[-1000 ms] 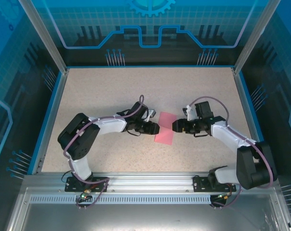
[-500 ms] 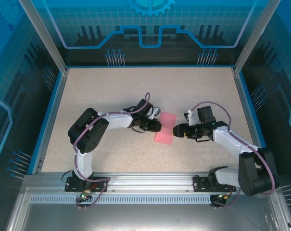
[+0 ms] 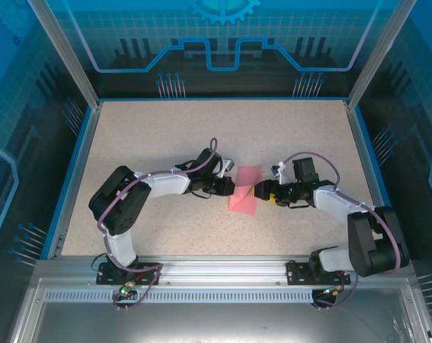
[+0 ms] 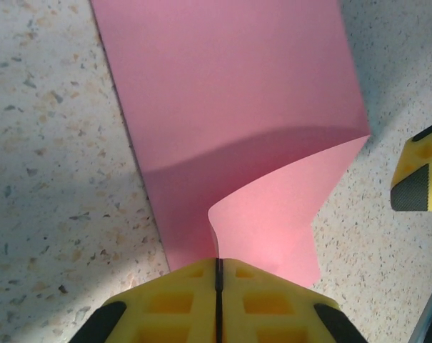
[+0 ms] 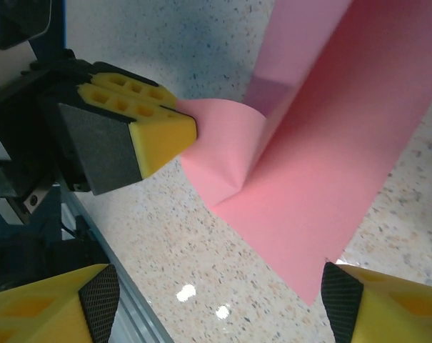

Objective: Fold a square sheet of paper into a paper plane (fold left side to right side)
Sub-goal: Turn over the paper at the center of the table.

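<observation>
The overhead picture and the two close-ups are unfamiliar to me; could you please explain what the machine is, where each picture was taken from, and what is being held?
This is a robot with two jointed arms bolted at the near edge of a speckled table. The wide picture comes from a fixed camera above and behind the arms. Each close-up comes from a camera on one wrist, looking past that arm's own yellow fingers. On the table lies a pink paper. The left gripper is shut on one edge of it, and that edge curls up off the table. The right gripper is open at the paper's other side, its fingers spread and holding nothing.
</observation>
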{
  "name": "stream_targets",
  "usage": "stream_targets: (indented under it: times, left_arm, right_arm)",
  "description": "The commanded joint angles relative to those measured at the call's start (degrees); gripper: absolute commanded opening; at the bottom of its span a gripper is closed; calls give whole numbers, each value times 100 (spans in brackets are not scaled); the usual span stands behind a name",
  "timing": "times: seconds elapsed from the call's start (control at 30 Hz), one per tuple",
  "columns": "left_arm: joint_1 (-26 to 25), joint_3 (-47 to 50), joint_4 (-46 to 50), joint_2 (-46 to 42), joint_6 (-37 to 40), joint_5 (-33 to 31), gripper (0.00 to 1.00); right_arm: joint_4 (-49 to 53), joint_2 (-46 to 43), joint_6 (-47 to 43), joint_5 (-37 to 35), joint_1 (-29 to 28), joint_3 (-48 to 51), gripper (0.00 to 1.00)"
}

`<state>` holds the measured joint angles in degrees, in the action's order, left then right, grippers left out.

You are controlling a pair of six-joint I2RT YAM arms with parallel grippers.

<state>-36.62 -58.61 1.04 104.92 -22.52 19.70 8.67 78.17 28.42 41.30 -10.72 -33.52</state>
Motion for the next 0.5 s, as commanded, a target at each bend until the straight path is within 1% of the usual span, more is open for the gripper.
stream_targets:
  times: [0.0,0.1,0.27,0.37,0.4,0.47]
  left_arm:
    - [42,80,-95,-125,-26,-48,9]
    - [42,89,-118,-113,-50,-38,9]
    - [41,71,-115,-108,-59,-32,9]
    - [41,69,-133,-112,-75,-28,10]
    - [41,69,-139,-109,-72,-35,10]
    - [46,53,-125,-120,-103,-62,15]
  right_arm:
    - [-223,203,172,241,52,-181,78]
    - [-143,403,164,51,-18,-373,77]
    - [-94,1033,248,-134,-195,-813,74]
    - [-154,1428,355,-176,-305,-1023,66]
    - [-150,1567,390,-184,-350,-1090,61]
    - [-245,1753,453,-208,-430,-1167,54]
